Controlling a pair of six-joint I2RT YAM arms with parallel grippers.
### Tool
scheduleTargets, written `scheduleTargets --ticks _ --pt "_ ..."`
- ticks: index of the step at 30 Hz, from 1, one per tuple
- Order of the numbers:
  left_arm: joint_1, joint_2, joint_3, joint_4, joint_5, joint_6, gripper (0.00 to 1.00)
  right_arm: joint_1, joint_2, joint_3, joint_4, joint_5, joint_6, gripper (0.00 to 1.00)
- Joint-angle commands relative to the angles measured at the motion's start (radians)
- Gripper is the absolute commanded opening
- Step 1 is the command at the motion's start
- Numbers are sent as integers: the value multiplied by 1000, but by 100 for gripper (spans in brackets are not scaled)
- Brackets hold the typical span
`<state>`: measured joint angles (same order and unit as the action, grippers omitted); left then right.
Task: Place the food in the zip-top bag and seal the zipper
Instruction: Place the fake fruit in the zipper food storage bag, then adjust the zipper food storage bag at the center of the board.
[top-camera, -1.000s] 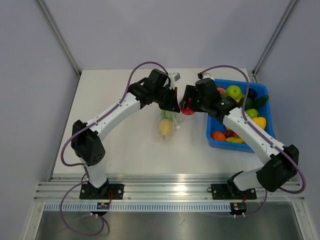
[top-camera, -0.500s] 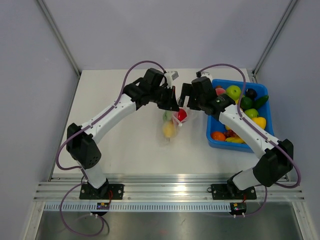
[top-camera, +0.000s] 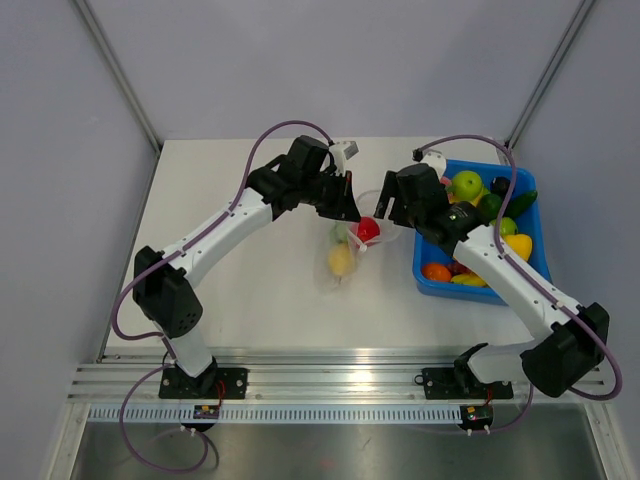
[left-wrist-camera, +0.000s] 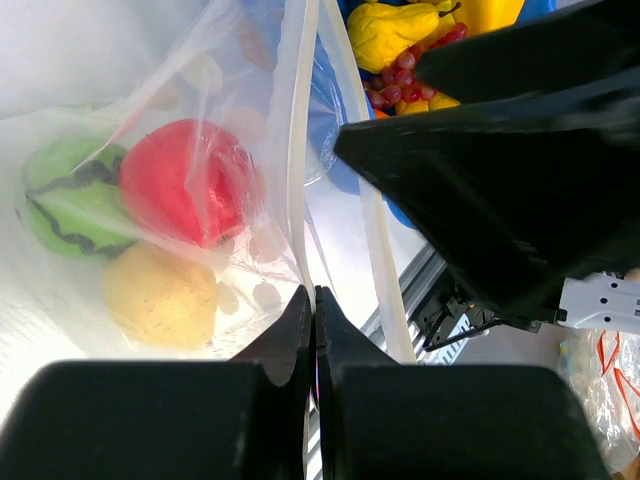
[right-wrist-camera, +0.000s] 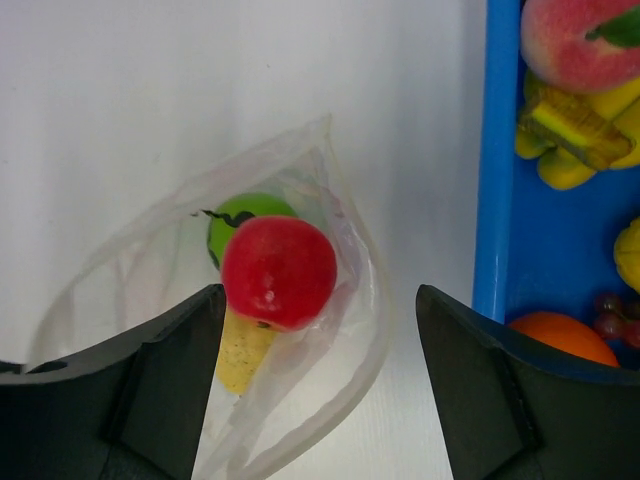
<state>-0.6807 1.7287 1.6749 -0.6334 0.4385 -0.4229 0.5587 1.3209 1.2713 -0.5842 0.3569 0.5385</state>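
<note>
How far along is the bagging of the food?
Done: a red round toy fruit, a green striped one and a yellow one lie inside the clear plastic bag. In hand: the left gripper pinches the bag's mouth open; the right gripper hangs open, empty, above it. Left: more toy food in the blue plastic bin, and the zipper strip is unsealed.

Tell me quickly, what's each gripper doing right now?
Left gripper: shut, pinching the zip-top bag at its mouth edge.
Right gripper: open, holding nothing.

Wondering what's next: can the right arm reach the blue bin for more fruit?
Probably yes: the right gripper is open and empty, and the open-topped blue bin sits beside it, nothing between.
</note>
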Motion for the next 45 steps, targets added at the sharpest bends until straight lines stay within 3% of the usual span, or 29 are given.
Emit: scheduleTargets --ticks 1,4,6,7,10,14,19,24,25,26,27,30,31,34,41,45 --pt "3 -52 16 52 28 -4 0 4 30 -47 -31 34 41 82" --pt "6 -52 22 47 28 -2 0 4 57 -76 -23 8 67 77" --pt "7 -57 20 46 26 3 0 4 67 -98 -8 -15 81 67" --pt "9 -58 20 40 25 4 0 4 67 -98 -9 -18 84 50" --pt "13 -61 11 31 11 13 0 4 46 -69 -28 19 80 22" --pt "15 -43 19 -6 -40 35 0 4 23 37 -112 39 28 8" --pt "33 -12 23 -54 -116 38 0 4 40 148 -184 7 -35 0" --pt "92 -40 40 -69 -165 35 0 -9 24 93 -203 36 -60 1" --pt "89 -41 49 -74 -170 41 0 -13 24 80 -201 15 -63 6" --pt "84 -43 60 -78 -166 41 0 -13 26 80 -200 5 -72 12" --pt "79 -41 81 -83 -165 41 0 -13 26 80 -201 1 -75 35" --pt "49 -31 108 -88 -169 42 0 -13 -2 97 -201 5 -98 43" --pt "41 -21 115 -89 -169 41 0 -11 -17 96 -206 67 -106 55" --pt "21 -9 118 -88 -158 29 0 -63 -97 66 -213 174 -152 73" --pt "4 9 86 -51 -139 15 0 -242 -316 -32 -270 200 -137 77" --pt "4 6 82 -48 -138 19 0 -402 -316 -88 -359 183 -78 74"
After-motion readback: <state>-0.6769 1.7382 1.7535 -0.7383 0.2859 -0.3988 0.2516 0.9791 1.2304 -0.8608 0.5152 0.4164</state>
